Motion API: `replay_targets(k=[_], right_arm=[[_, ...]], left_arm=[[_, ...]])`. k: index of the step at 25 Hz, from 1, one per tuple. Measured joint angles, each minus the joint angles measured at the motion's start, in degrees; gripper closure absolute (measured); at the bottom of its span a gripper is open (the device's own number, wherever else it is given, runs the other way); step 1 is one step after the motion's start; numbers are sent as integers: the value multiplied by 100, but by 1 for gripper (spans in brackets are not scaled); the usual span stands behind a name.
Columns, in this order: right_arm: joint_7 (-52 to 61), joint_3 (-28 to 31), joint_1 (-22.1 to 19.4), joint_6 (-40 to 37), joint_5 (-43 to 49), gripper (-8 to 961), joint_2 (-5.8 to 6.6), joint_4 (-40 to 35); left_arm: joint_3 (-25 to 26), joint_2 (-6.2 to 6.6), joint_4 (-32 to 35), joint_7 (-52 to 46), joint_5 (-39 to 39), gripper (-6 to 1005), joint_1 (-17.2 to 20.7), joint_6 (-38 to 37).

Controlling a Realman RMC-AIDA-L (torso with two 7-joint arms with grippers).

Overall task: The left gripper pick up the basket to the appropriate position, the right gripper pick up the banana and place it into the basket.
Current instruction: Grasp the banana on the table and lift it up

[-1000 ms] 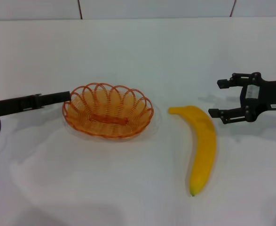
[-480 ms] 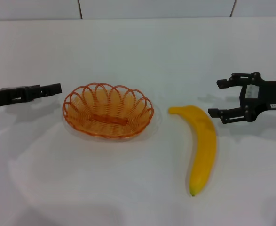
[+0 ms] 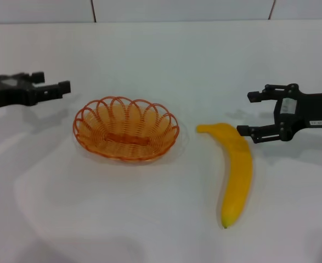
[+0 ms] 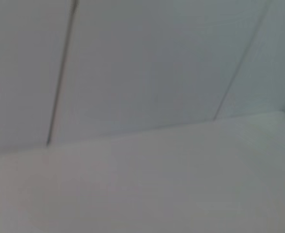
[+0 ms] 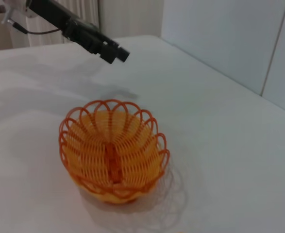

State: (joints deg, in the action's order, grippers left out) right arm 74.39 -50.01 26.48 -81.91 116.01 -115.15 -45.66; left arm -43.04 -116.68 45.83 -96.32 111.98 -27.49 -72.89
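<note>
The right gripper (image 3: 247,114), fingers spread beside the banana (image 3: 235,167), is held high enough above the table to stay clear of it.

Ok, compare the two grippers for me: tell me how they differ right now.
The left gripper hangs off the far-left side of the basket, clear of its rim; the right gripper sits right beside the banana, near its upper end. The right gripper's fingers are spread wide open, and so are the left gripper's fingers. Both are black claws holding nothing.
</note>
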Motion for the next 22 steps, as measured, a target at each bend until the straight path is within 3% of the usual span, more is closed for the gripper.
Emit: replay_targets(k=[2,6,15,18,22], right_arm=[[64,0,3,10,-2,70,-33,-46],[269,8,3,3,-145,70,-88,-212],[928,-116,-272,-176,-466,70,-170,-835],[1239,-423,-498,-156,-614,70,-195,-1268],[1824,-1309,-964,278,-789,70,-207,-2109]], left_arm=[[-94,-31,-31,693,-454,107,13,-38],[-230,-34,-69,1194,-906,108,44,-254],[-257,-40,-80,2590,-2012,108,306,-1448],[-257,-40,-97,2731,-2337,108,411,-1706],[-255,-37,-124,2945,-2625,108,527,-1862]])
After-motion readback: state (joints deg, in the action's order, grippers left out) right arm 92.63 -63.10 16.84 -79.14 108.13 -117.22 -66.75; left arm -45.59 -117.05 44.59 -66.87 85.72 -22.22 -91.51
